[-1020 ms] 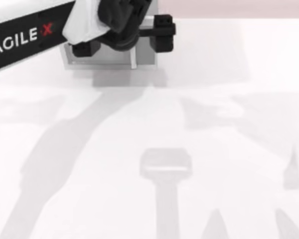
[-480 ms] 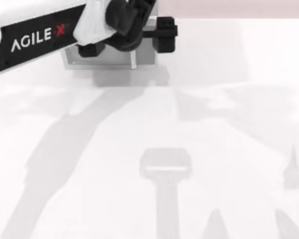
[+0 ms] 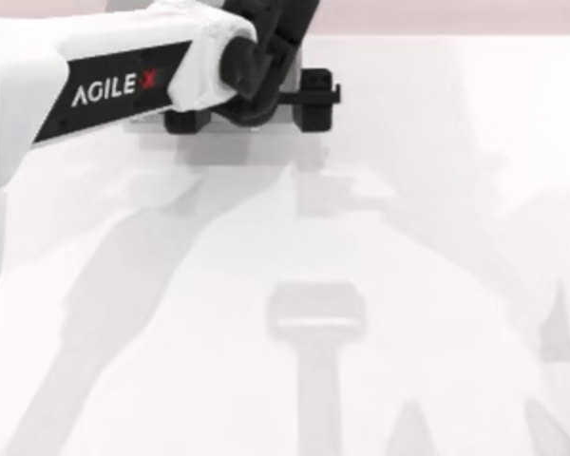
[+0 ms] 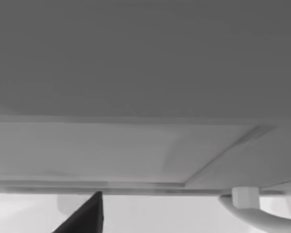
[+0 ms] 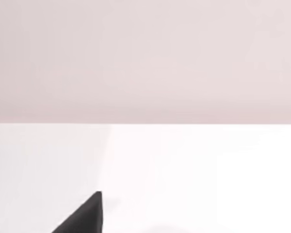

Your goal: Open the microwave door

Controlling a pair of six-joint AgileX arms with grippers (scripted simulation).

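Handle (image 4: 262,221) of microwave door (image 4: 136,145) shows only wrist-side.

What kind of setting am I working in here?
Likely a rendered test bench rather than a real kitchen: a bare white table, a plain pale backdrop, and one small grey microwave at the far edge, mostly hidden under the left arm.

Left arm (image 3: 38,85): white shell, black side panel marked AGILE with red X. Black wrist housing; black end effector (image 3: 315,95).
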